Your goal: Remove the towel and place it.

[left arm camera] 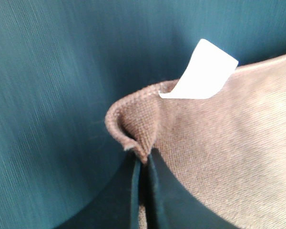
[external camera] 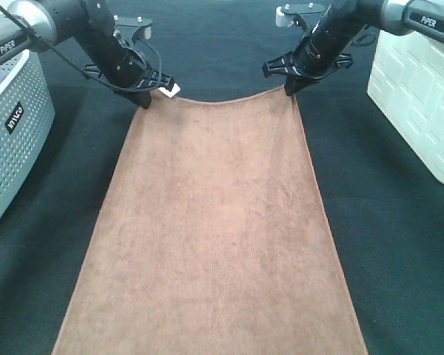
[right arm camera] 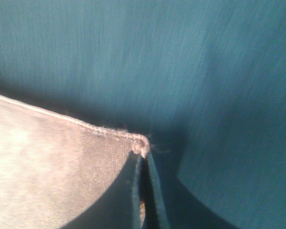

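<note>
The brown towel is stretched out between my two grippers and runs down to the bottom of the exterior view over the dark table. My left gripper is shut on its far left corner, next to the small white tag. My right gripper is shut on its far right corner. In the left wrist view the closed fingers pinch the folded hem of the towel below the tag. In the right wrist view the closed fingers pinch the towel's stitched corner.
A grey perforated basket stands at the left edge. A white container stands at the right edge. The dark table cloth shows on both sides of the towel.
</note>
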### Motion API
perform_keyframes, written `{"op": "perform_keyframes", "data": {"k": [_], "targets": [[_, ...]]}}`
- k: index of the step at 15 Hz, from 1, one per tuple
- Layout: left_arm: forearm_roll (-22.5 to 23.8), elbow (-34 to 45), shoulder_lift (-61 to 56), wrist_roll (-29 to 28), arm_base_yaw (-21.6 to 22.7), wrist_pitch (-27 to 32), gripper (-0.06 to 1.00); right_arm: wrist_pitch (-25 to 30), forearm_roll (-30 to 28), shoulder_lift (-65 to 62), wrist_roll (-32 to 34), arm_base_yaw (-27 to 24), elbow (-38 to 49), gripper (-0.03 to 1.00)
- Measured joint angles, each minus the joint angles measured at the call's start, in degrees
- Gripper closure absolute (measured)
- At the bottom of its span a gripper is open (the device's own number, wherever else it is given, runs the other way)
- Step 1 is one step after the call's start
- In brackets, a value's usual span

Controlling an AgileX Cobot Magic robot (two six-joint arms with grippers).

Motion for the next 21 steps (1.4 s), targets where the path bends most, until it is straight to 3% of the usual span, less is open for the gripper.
{"op": "perform_keyframes", "data": {"k": [8,14,21], "targets": [[0.7,0.0,0.0,0.0,0.0,-19.6,0.94,-16.7,0.2,0.0,0.0,0.0,0.0,0.97],[1.3,0.0,0.0,0.0,0.0,-24.6,0.94,-22.1,0.3,0.0,0.0,-0.2,0.0,0.97],[1.5,-0.1,0.9,0.0,0.0,-26.5,0.94,-25.2,2.6,2.9,0.0,-0.8,-0.2,0.97]]}}
